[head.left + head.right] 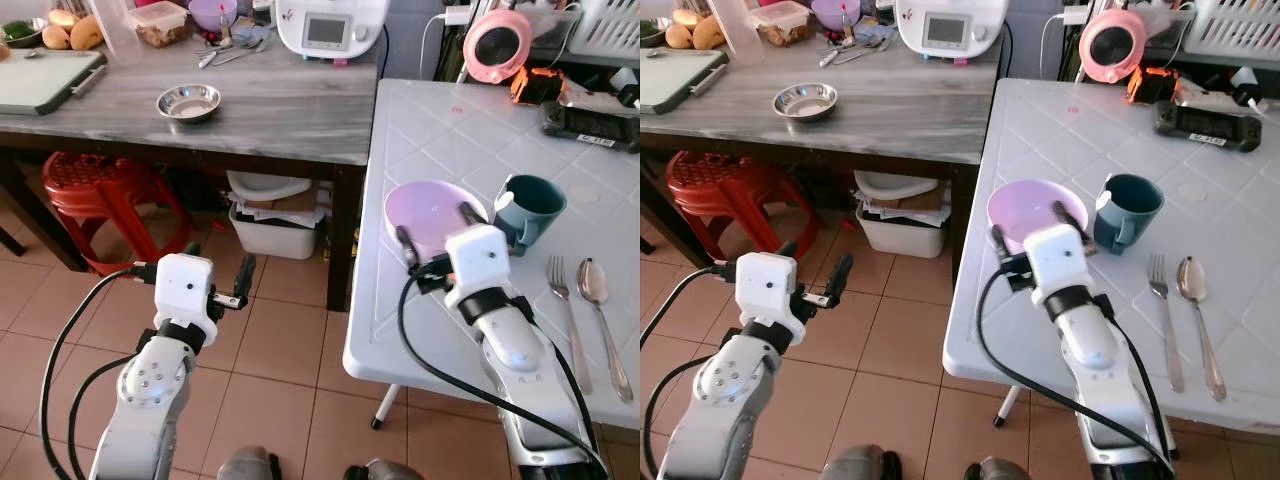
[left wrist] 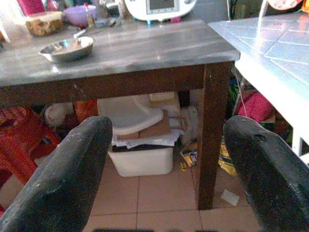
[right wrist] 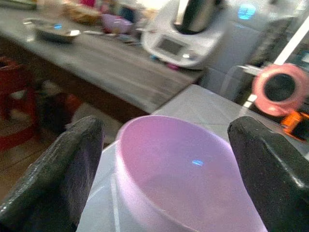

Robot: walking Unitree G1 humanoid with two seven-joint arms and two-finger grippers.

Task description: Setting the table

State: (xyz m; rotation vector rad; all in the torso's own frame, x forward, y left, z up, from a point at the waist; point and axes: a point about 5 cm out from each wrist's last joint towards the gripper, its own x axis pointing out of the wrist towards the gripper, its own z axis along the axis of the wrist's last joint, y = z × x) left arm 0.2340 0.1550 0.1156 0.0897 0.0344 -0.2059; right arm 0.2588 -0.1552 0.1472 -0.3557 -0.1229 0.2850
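Two counters occupy the scene: a white tiled counter [image 1: 430,140] on the right of the frame and a grey wood-grain counter [image 1: 270,105] across the upper left.

Items on the white counter:
- Pink bowl [image 1: 432,214], upright, near the counter's left edge at centre right of the frame.
- Teal mug [image 1: 532,206], upright, just right of the bowl, its handle turned toward the near edge.
- Fork [image 1: 566,310], lower right of the frame, long axis running from near edge to far edge, tines pointing to the far edge.
- Spoon [image 1: 600,315], just right of the fork and roughly parallel, bowl end toward the far edge.
- Pink round appliance [image 1: 497,45] and a black device [image 1: 590,122] along the far edge, upper right.

Items on the grey counter:
- Steel bowl [image 1: 188,101], upper left.
- White kitchen machine [image 1: 330,28], top centre.
- Green tray [image 1: 45,80], far upper left.

Below the grey counter: red stool [image 1: 100,190] and a white bin [image 1: 275,225] on the tiled floor.

Right end effector [image 1: 438,226]: fingers spread, one on each side of the pink bowl's near rim; contact with the bowl cannot be told.

Left end effector [image 1: 215,268]: fingers spread, holding nothing, above the floor at lower left of the frame.
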